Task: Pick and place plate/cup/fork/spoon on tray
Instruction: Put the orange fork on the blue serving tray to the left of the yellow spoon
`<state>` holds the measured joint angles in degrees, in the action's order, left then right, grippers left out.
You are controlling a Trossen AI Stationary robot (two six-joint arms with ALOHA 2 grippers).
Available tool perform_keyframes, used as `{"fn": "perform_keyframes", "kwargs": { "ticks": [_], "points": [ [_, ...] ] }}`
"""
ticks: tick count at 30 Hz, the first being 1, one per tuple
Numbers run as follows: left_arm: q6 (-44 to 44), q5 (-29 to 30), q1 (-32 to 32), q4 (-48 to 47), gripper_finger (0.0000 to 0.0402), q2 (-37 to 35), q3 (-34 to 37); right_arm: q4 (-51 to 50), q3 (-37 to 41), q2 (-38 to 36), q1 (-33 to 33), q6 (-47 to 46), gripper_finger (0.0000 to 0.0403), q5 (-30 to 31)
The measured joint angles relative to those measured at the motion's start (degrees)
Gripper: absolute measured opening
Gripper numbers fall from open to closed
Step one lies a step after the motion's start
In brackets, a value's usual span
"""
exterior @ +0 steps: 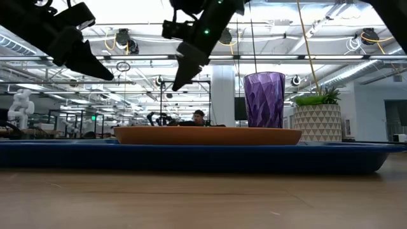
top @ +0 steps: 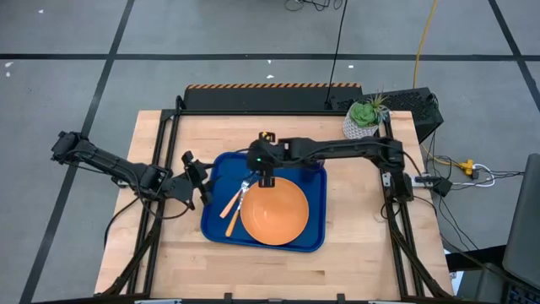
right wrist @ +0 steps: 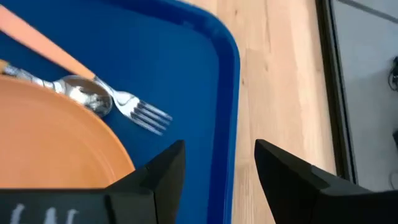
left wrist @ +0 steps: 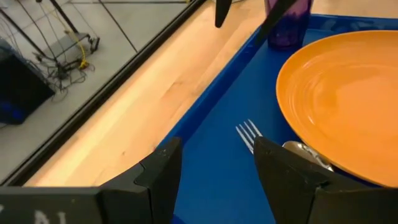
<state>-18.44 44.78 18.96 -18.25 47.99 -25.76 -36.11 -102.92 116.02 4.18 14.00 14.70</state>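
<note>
The blue tray [top: 221,173] lies mid-table and carries the orange plate [top: 274,213]. The fork [right wrist: 142,113] and the spoon [right wrist: 87,94] lie on the tray left of the plate, the spoon's bowl against the plate's rim. The purple cup [exterior: 264,98] stands on the tray's far part; my right arm hides it in the high view. My right gripper [top: 266,179] hangs open above the plate's far-left rim, touching nothing. My left gripper [top: 199,182] is open in the air at the tray's left edge, fingers pointing at the fork's tines [left wrist: 249,132].
A white pot with a green succulent [top: 363,118] stands at the table's far right corner. Bare wood runs along the near edge [top: 278,270] and to the right of the tray. A black frame borders the table.
</note>
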Motion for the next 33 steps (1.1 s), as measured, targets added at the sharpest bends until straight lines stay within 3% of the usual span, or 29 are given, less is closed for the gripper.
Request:
{"fn": "perform_keyframes", "kwargs": {
  "ticks": [5, 14, 20, 23, 26, 33],
  "points": [
    [0.2, 0.9, -0.2, 0.0, 0.0202, 0.0, 0.0, -3.1, -4.2, 2.8, 1.0, -0.4, 0.0185, -2.3],
    [5.0, 2.4, -0.4, 3.0, 0.0202, 0.0, 0.0, -1.2, -4.6, 5.6, 2.4, -2.8, 0.0185, -6.0],
    [15.1, 2.1, -2.1, 5.7, 0.0202, 0.0, 0.0, 0.7, -4.6, 7.1, 2.4, -2.8, 0.0185, -5.8],
    [16.7, -1.6, -3.9, 5.7, 0.0202, 0.0, 0.0, 2.2, -4.6, 7.0, 2.1, -2.8, 0.0185, -5.8],
    [16.6, -9.2, -5.7, 5.9, 0.0202, 0.1, 1.0, 2.2, -4.6, 7.0, 2.0, -3.5, 0.0185, -5.8],
    [17.4, -18.1, -6.6, 5.3, 0.0202, 6.7, 2.7, 2.0, -4.5, 7.0, 2.1, -4.8, 0.0185, -4.5]
  ]
}}
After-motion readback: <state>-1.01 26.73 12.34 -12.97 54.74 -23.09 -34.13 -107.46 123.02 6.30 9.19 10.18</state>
